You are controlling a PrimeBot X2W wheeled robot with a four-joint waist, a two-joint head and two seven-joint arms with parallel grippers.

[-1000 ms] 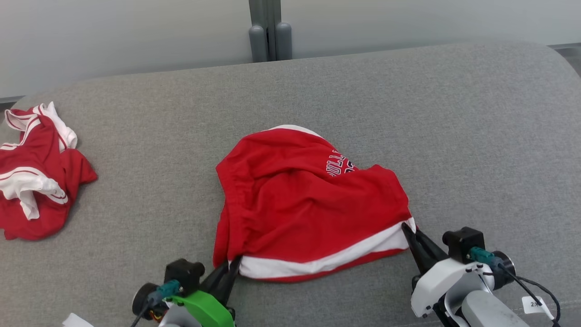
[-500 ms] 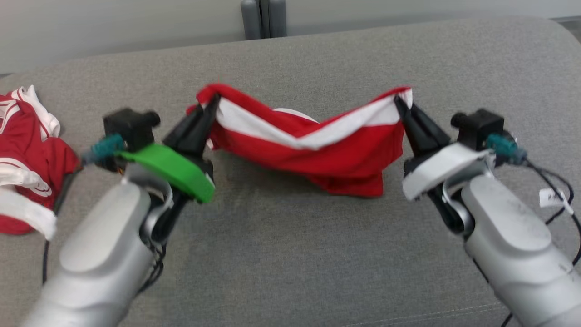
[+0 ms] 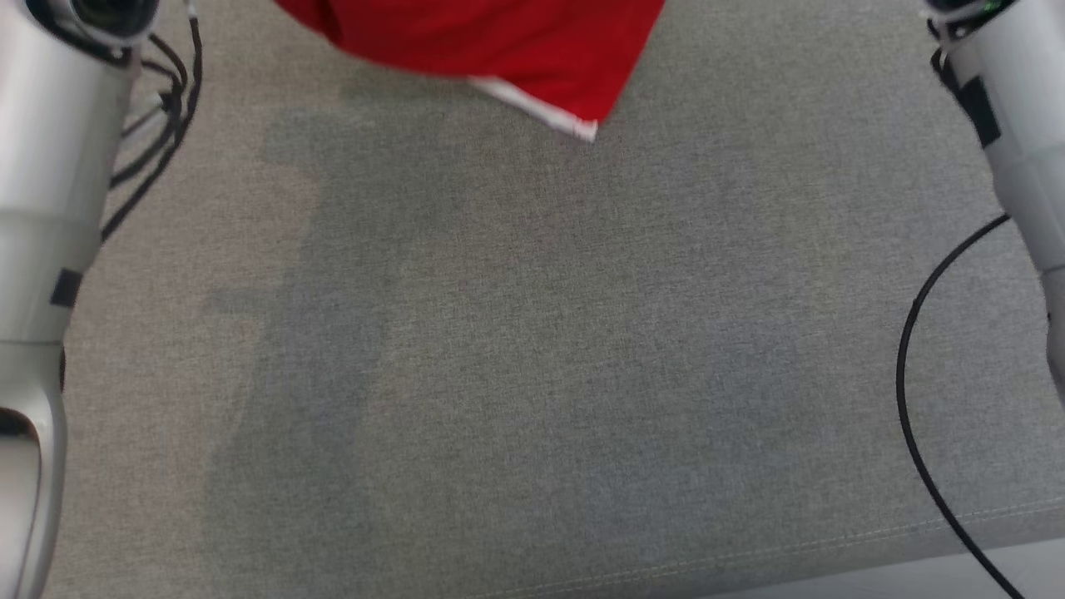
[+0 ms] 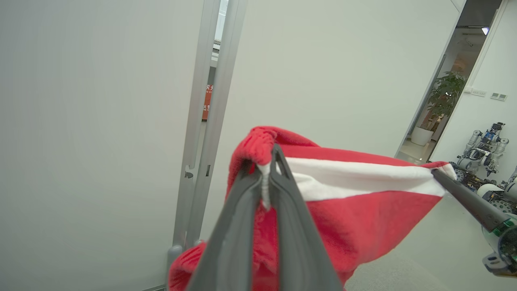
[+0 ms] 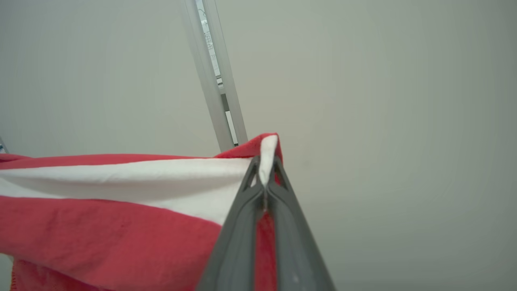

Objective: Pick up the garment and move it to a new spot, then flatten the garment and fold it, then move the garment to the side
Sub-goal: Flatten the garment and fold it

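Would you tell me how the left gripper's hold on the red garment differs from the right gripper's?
The left gripper pinches a bunched red corner of the garment, while the right gripper pinches the end of its white band. Cloth runs down between the left fingers; the right fingers meet just below their tips. Both are shut on the garment's upper edge, stretching it between them.
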